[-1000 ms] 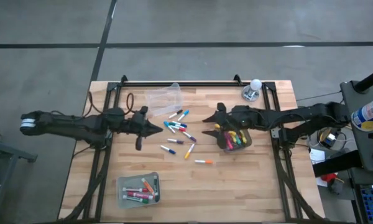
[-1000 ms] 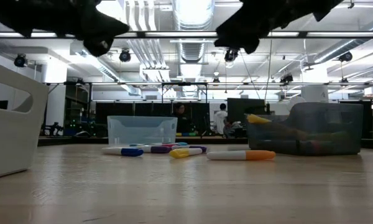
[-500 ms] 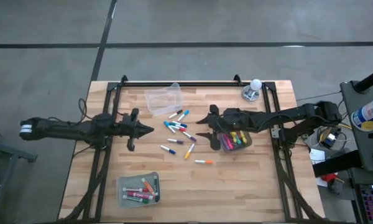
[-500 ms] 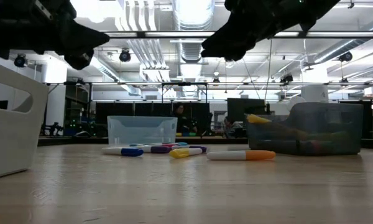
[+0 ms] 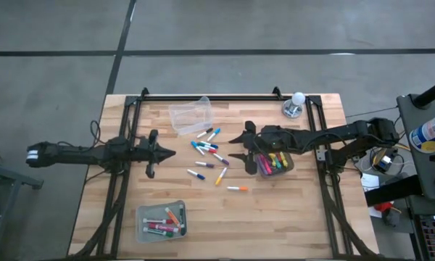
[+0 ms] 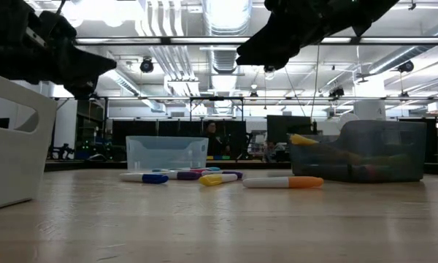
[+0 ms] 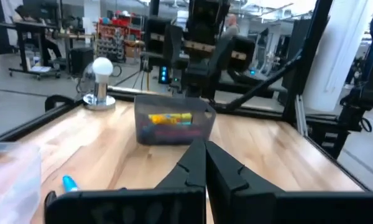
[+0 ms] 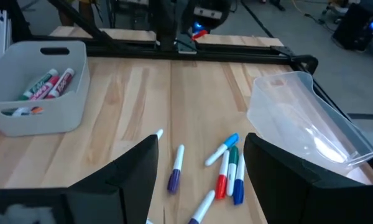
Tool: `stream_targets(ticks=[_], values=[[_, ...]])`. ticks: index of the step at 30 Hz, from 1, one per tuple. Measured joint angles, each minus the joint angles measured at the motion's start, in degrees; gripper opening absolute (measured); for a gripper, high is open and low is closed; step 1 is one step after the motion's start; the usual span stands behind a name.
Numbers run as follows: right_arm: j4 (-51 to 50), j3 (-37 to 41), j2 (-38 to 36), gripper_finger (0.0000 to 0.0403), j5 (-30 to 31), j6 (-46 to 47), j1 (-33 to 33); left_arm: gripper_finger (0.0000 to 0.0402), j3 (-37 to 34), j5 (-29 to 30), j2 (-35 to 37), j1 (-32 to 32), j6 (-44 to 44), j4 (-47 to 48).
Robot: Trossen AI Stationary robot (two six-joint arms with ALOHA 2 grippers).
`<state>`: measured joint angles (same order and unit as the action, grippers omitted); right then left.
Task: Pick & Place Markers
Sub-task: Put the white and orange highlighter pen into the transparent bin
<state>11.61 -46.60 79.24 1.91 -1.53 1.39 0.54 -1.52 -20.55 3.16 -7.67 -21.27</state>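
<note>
From above: loose markers [image 5: 209, 154] scattered mid-table [image 5: 275, 210], between the clear bin [image 5: 190, 114] and the dark bin [image 5: 274, 164] already holding several. Right tool [image 5: 237, 148] hovers just beside the dark bin, over the pile's near edge, fingers spread, empty. Left tool [image 5: 170, 153] waits on the pile's other side, fingers pressed together. Grey bin [image 5: 161, 220] with markers sits well apart.

Low view: right tool [image 6: 250, 57] hangs high above the markers [image 6: 217, 178]; 1 orange-capped marker [image 6: 283, 182] lies nearest the dark bin [image 6: 360, 150].

Left wrist: tool [image 7: 204, 154] shut, facing the dark bin [image 7: 173, 125].

Right wrist: spread fingers [image 8: 285, 175] frame the markers [image 8: 227, 165]. Judgement: pick 1 isolated marker, straddle it crosswise, descend straight, avoid neighbours.
</note>
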Motion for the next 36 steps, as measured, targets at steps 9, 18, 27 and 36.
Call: stream_targets(ticks=[9, 18, 27, 36], values=[[1.3, 0.0, 0.0, 0.0226, -0.8, -2.7, -0.3, 0.0, 0.0, 0.0, -0.1, 0.0, -3.0, 12.1], [-8.6, -1.1, 0.0, 0.0226, -4.3, -1.7, -0.9, 0.0, -0.1, -0.1, -0.1, 0.0, -3.0, 15.4], [-12.3, -2.2, 1.9, 0.0226, -5.4, 3.1, -4.2, 0.0, -0.1, -0.1, -0.1, 0.0, -3.1, 15.6], [-4.3, -3.9, 11.6, 0.0226, -6.3, 2.9, -4.7, 0.0, -0.1, -0.1, -0.3, 0.0, -3.1, 16.2]])
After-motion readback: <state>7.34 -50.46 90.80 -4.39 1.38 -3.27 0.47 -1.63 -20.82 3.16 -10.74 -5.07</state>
